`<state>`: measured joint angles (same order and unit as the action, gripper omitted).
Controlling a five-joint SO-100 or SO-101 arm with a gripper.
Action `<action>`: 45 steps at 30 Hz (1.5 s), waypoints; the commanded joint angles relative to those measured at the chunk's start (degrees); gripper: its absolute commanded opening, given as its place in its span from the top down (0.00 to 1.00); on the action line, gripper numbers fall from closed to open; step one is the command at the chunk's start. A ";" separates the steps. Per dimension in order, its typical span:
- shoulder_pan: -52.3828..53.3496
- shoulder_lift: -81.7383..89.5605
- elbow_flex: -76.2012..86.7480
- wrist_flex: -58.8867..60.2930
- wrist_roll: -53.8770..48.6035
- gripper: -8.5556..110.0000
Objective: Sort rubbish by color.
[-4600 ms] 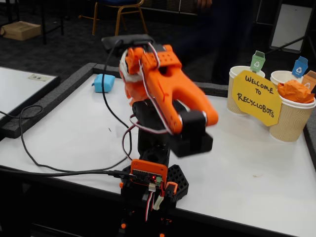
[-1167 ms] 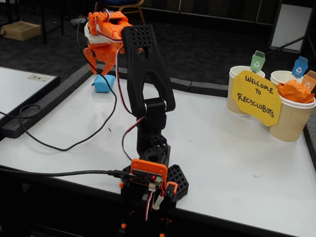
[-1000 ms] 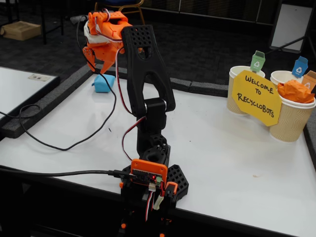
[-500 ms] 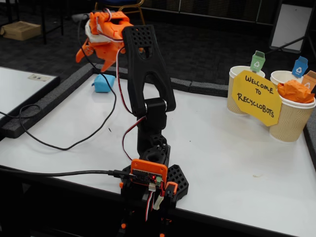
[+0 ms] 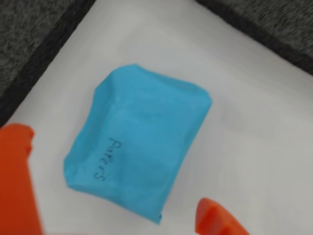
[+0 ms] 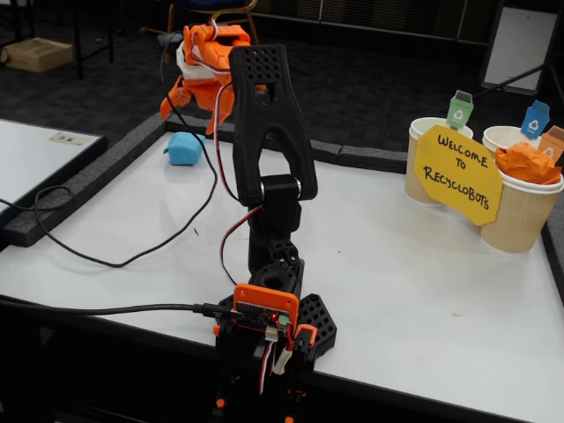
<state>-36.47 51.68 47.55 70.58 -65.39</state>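
A light blue crumpled paper wad [image 6: 183, 148] lies near the far left corner of the white table [image 6: 414, 282]. My orange gripper [image 6: 189, 113] hangs open just above it, touching nothing. In the wrist view the blue wad [image 5: 139, 142] fills the middle, with handwriting on it. My gripper [image 5: 113, 166] stands over it, one orange finger [image 5: 17, 181] at the lower left and the other tip at the bottom right. An orange wad [image 6: 527, 163] sits in the nearest paper cup [image 6: 520, 216] at the right.
Two more tan cups [image 6: 426, 163] [image 6: 500, 137] with small bin flags stand behind a yellow sign [image 6: 458, 174] at the right. A black cable [image 6: 106, 256] loops over the left of the table. A dark raised border [image 6: 106, 167] edges the table beside the blue wad.
The arm swung from the middle of the table out to the far left corner. Over the last second the gripper opened and shifted slightly right above the blue wad.
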 commanded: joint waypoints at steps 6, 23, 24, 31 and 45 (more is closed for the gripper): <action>-1.23 -0.53 -2.46 -2.29 -1.32 0.72; -1.32 -9.93 -10.37 -11.78 -1.32 0.80; -1.23 -10.02 -10.37 -12.04 -1.32 0.82; -0.35 -10.28 -10.28 -13.97 -0.88 0.93; 0.26 6.77 -9.05 -2.46 9.58 0.93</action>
<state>-36.83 40.25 44.12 64.34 -60.64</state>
